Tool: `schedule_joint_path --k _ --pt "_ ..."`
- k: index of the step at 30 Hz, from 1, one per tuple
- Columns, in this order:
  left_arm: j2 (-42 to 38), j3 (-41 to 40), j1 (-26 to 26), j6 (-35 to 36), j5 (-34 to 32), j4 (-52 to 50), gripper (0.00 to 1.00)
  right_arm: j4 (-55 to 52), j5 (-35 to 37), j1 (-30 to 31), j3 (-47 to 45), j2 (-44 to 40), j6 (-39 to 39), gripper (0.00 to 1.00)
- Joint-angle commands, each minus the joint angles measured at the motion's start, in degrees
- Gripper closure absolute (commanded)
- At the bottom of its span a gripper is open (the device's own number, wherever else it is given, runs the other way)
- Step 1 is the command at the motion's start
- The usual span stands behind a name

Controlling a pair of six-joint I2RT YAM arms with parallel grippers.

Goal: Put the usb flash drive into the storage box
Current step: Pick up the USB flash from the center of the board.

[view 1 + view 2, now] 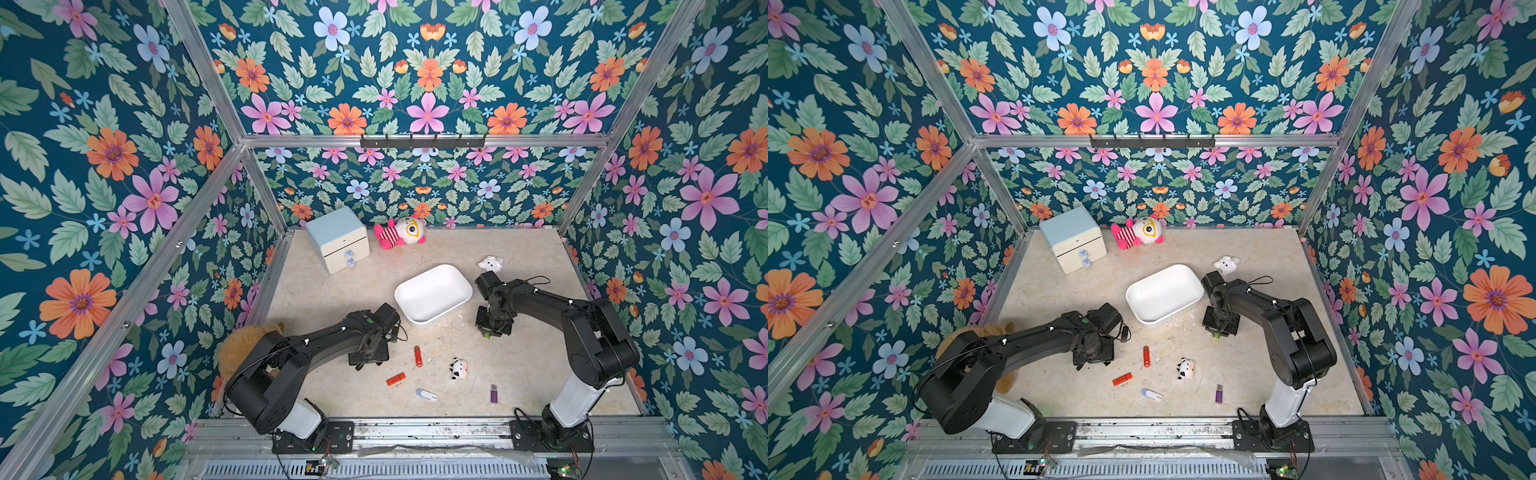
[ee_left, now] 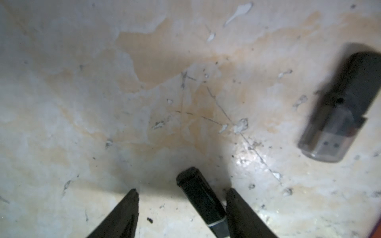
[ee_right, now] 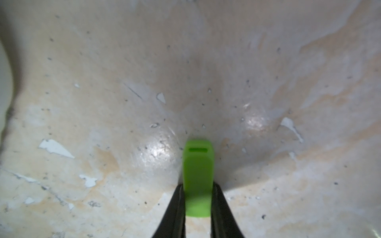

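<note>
Green plastic shows in the right gripper (image 3: pixel 197 185): both fingers are clamped on the sides of a green flash drive (image 3: pixel 198 162), which juts past the fingertips above the marbled beige table (image 3: pixel 103 82). In both top views this gripper hangs just beside the near right corner of the storage box (image 1: pixel 432 291), outside its wall. The white box lies near the middle of the table, skewed to its edges.

The left gripper (image 2: pixel 182 190) stands open close to the table surface. A black flash drive (image 2: pixel 198 197) lies between the fingers, against one of them, with a clear gap to the other; it is not clamped. A dark drive with a clear cap (image 2: pixel 340 107) lies apart from it in the left wrist view.

Four more drives lie loose toward the near edge, between the arms: a red drive (image 1: pixel 417 356), an orange drive (image 1: pixel 395 379), a white drive (image 1: pixel 427 395) and a purple drive (image 1: pixel 493 394). A cow figure (image 1: pixel 458 368) sits among them.

A blue-topped cabinet (image 1: pixel 336 237) occupies the far left corner, with a pink-striped plush (image 1: pixel 401 233) beside it along the far edge. A small white plush (image 1: pixel 491 263) lies beyond the right arm. A brown teddy (image 1: pixel 249 345) sits at the left edge.
</note>
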Motion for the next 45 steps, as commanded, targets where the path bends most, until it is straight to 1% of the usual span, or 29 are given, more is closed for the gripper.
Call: schedule_joint_path --k 1,5,11,28,30,34,41,45 --pt "-0.67 -1.03 -0.21 -0.87 -0.43 -1.41 0.36 0.52 -1.27 0.07 -1.46 1.64 -0.42 0.98" --pt "-1.16 -1.69 -0.25 -1.12 -0.45 -1.33 0.42 0.25 -1.29 0.06 -1.35 1.78 -0.71 0.99" --pt "-1.07 -2.24 -0.3 -1.02 -0.27 -1.08 0.57 0.15 -1.64 0.13 -1.3 1.69 -0.94 0.99" --pt "-0.13 -3.51 -0.29 -0.72 0.52 -0.14 0.8 -0.24 -1.82 0.05 -1.32 2.5 -1.4 1.0" --pt "0.15 -3.6 -0.3 -0.75 0.6 -0.02 0.85 -0.37 -1.65 0.09 -1.27 2.4 -1.43 1.0" --pt "0.51 -3.48 -0.3 -0.5 1.11 0.42 1.0 -1.03 -0.99 0.1 -0.91 0.83 -1.34 1.0" --pt "-0.23 -2.52 -0.27 -0.13 1.02 0.04 1.0 -5.35 0.62 0.42 1.55 -2.92 -1.74 1.0" --pt "-0.74 -1.56 -0.3 -0.06 0.47 -0.82 1.0 -9.86 2.51 0.97 5.51 -5.56 -2.3 1.0"
